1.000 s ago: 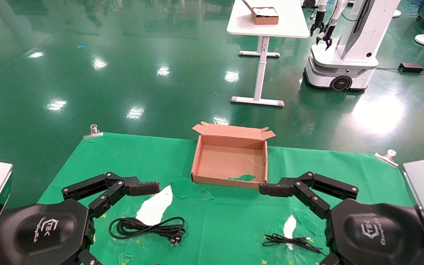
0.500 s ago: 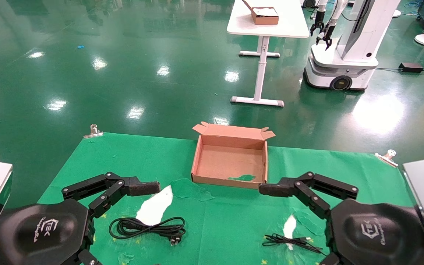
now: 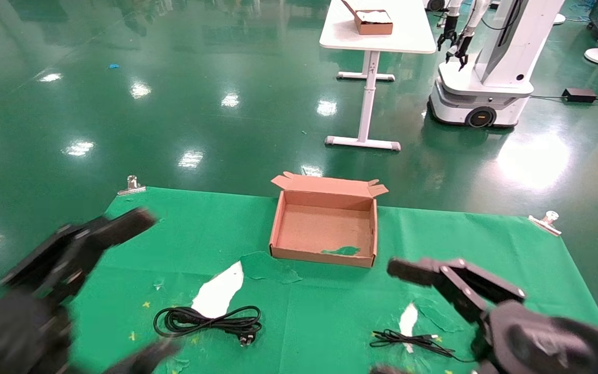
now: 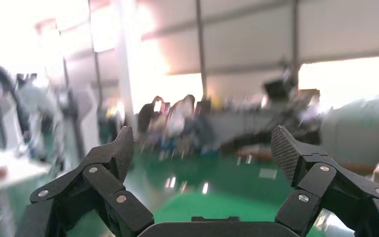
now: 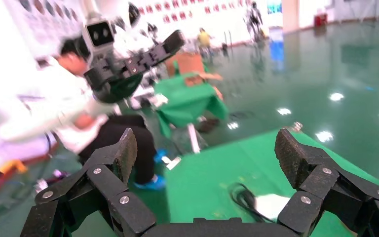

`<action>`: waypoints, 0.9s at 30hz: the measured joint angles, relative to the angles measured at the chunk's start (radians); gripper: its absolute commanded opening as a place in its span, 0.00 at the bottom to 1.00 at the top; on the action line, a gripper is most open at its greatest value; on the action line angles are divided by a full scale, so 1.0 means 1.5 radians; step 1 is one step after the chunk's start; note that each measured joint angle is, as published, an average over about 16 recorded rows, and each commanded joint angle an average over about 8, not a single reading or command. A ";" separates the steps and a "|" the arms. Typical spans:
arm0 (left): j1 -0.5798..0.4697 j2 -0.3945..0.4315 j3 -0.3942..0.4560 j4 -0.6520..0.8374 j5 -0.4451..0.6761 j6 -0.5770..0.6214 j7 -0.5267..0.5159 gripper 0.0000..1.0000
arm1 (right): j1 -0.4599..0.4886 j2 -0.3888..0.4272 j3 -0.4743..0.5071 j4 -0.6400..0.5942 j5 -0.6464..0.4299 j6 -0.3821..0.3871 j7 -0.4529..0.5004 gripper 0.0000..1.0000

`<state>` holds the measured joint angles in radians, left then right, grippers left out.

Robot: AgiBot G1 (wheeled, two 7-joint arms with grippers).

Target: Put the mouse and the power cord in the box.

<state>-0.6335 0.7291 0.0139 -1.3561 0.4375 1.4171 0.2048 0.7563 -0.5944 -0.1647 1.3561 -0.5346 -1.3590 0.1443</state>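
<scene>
The open brown box (image 3: 278,228) sits mid-table on the green cloth, its flap lid standing at the far side and a green scrap on its floor. The coiled power cord (image 3: 208,319) lies near-left of it, also seen in the right wrist view (image 5: 249,200). A thin black cable (image 3: 413,342) lies at the near right and runs under my right arm. The mouse is hidden. My left gripper (image 3: 156,283) is open at the cloth's left edge, blurred. My right gripper (image 3: 384,318) is open, right of the box and above the thin cable.
Torn spots in the cloth show white table (image 3: 218,293). Metal clamps (image 3: 132,184) (image 3: 547,219) hold the cloth's far corners. Beyond the table are a white table with a smaller brown box (image 3: 374,23) and another robot (image 3: 486,62).
My left gripper has swung out to the left, away from the box. My right gripper has turned a little but barely shifted. Box, cord and cable lie as before.
</scene>
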 measured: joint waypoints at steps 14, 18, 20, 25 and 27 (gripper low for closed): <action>0.055 0.022 -0.035 -0.006 -0.055 0.034 0.042 1.00 | -0.036 0.002 0.022 0.005 0.036 -0.010 -0.019 1.00; 0.046 0.019 -0.029 -0.004 -0.047 0.036 0.036 1.00 | -0.029 0.002 0.019 0.003 0.031 -0.013 -0.018 1.00; 0.039 0.018 -0.025 -0.003 -0.043 0.036 0.031 1.00 | -0.024 0.002 0.017 0.002 0.028 -0.015 -0.017 1.00; 0.019 0.011 -0.012 0.000 -0.028 0.037 0.013 1.00 | -0.009 0.001 0.011 -0.001 0.018 -0.020 -0.014 1.00; 0.008 0.008 -0.006 0.001 -0.020 0.038 0.004 1.00 | -0.001 0.000 0.008 -0.003 0.013 -0.023 -0.013 1.00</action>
<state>-0.6216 0.7417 0.0050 -1.3540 0.4076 1.4736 0.2104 0.7545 -0.5936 -0.1524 1.3516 -0.5153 -1.3930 0.1249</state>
